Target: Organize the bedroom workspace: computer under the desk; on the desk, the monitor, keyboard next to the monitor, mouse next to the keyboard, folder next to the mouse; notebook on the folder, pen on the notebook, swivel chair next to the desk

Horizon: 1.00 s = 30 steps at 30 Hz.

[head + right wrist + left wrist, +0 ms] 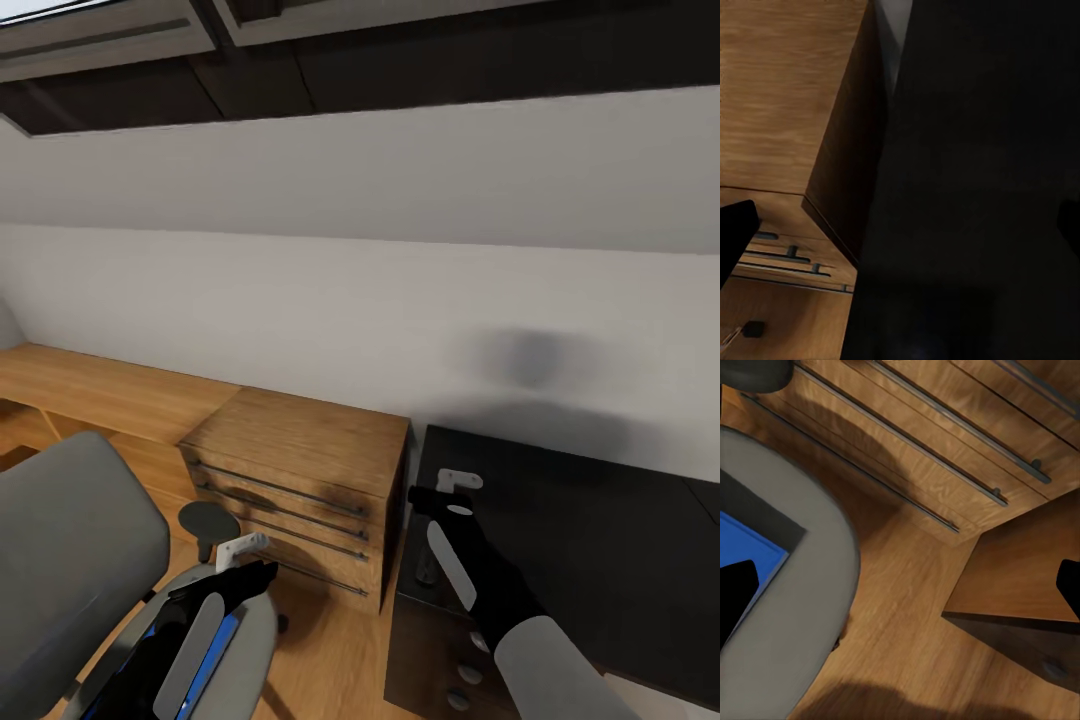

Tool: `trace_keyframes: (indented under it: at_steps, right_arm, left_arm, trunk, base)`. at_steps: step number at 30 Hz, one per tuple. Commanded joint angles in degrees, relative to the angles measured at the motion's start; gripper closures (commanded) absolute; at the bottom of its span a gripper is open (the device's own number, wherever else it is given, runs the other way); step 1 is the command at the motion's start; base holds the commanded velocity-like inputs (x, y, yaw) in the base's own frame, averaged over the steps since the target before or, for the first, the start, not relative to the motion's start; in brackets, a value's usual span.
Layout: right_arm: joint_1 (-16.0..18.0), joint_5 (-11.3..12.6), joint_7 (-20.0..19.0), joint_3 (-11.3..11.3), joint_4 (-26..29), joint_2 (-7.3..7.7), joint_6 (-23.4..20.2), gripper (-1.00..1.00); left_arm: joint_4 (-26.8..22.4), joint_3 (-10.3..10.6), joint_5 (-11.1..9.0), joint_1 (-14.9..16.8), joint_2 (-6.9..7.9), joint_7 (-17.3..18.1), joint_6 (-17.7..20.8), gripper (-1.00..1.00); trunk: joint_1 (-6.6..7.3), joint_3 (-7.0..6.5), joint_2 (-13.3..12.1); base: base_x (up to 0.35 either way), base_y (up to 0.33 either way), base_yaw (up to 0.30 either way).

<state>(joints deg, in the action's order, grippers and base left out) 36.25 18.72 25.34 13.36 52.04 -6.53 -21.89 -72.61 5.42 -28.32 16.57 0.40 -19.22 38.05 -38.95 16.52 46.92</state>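
The grey swivel chair (75, 560) stands at the lower left, and the blue folder (218, 648) lies on its seat, partly hidden by my left arm. My left gripper (243, 550) hangs open just past the seat's front edge. In the left wrist view the left gripper (900, 592) is open over the wooden floor, with the folder (750, 547) and the chair seat (821, 585) to one side. The black desk (590, 540) fills the lower right. My right gripper (458, 482) is open and empty above the desk's left end. In the right wrist view the right gripper (904, 229) is over the desk top (975, 187).
A light wooden dresser (300, 465) with bar-handled drawers stands between the chair and the desk, close to both. A low wooden ledge (100, 390) runs along the white wall at left. Silver knobs (470, 672) show on the desk's front. Wooden floor (915, 645) lies between chair and dresser.
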Motion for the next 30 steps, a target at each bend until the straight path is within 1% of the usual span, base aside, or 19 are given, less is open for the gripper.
trace_keyframes:
  at_steps: [1, 21, 25, 30]
  right_arm:
    - [0.1, 0.5, 0.5, 0.2, 0.1, 0.03, -0.2, -1.00]
    - [0.0, 0.6, 0.5, 0.2, 0.3, -0.06, -0.1, -1.00]
    - [0.0, 0.6, 0.5, 0.1, 0.5, -0.01, -0.2, -1.00]
    - [0.0, 0.6, 0.5, 0.1, 0.5, -0.02, -0.2, -1.00]
  left_arm:
    - [-0.1, 0.1, -0.6, 0.0, 0.04, -0.6, 0.1, -1.00]
    - [0.0, 0.1, -0.7, 0.0, 0.04, -0.5, 0.0, -1.00]
    - [0.0, 0.1, -0.7, 0.0, 0.08, -0.5, 0.0, -1.00]
    - [0.0, 0.1, -0.7, 0.0, 0.13, -0.5, 0.0, -1.00]
  trunk:
    - [-0.01, 0.08, 0.1]
    - [-0.01, 0.08, 0.1]
    - [-0.01, 0.08, 0.1]
    - [-0.01, 0.08, 0.1]
  base:
    - [0.000, 0.000, 0.000]
    - [0.000, 0.000, 0.000]
    - [-0.218, 0.000, 0.000]
    - [-0.322, 0.000, 0.000]
